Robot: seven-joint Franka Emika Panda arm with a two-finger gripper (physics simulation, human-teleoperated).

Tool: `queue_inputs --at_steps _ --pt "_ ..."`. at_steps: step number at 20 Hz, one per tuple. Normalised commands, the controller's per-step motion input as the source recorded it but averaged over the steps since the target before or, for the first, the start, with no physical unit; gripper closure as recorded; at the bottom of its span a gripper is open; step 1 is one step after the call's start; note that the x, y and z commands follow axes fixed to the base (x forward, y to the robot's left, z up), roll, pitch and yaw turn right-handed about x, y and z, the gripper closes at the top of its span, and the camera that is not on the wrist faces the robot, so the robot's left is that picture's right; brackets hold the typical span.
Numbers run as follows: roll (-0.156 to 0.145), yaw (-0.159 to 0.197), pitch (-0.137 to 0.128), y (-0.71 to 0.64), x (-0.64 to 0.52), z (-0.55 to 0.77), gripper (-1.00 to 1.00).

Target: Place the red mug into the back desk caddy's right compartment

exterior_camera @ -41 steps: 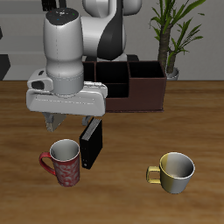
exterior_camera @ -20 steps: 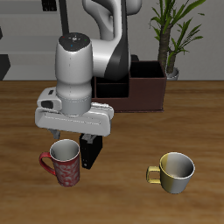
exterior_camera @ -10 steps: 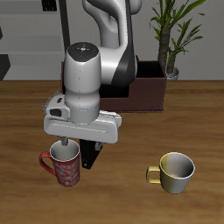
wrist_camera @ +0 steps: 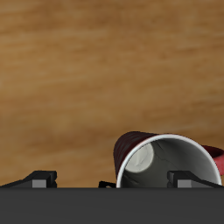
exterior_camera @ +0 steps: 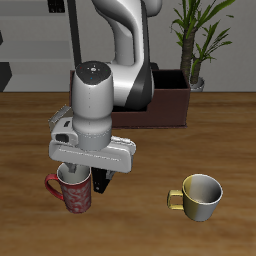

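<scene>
My gripper (exterior_camera: 78, 178) sits low over the red speckled mug (exterior_camera: 72, 190), its 2 fingers spread wide, apparently straddling the rim. If I close off-centre, the mug could tip or skid. The long maroon-brown back desk caddy (exterior_camera: 168, 104) stands well behind.

Non-task items: cream mug, plant, table, dark upright block.
Yellowish-cream mug (exterior_camera: 201, 196) upright on the wooden table (exterior_camera: 200, 140) near the front edge, at about 4 o'clock from table centre, handle toward 9 o'clock, grey inside, standing alone. Potted plant (exterior_camera: 201, 36) at the back, about 1 o'clock, green fronds, pot partly hidden. Dark upright block (exterior_camera: 103, 181) near 7 o'clock, mostly hidden, can't tell what it is. Dark shape (exterior_camera: 4, 75) at the 9 o'clock edge behind the table, unclear. Wrist view: wood grain (wrist_camera: 87, 79), with the red mug's rim at the bottom between the fingers.
</scene>
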Motion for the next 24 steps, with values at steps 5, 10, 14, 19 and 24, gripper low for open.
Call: queue_inputs --at_steps 5,10,14,19,24 --pt "0.001 -0.032 0.023 0.01 0.00 -0.16 -1.00" --pt "-0.003 -0.045 0.035 0.05 0.03 -0.14 -1.00" --pt "-0.024 -0.019 0.026 -0.07 0.06 -0.15 1.00" --pt "-0.005 -0.020 0.009 -0.06 0.00 -0.02 1.00" --pt "-0.001 -0.007 -0.012 -0.06 0.02 0.02 1.00"
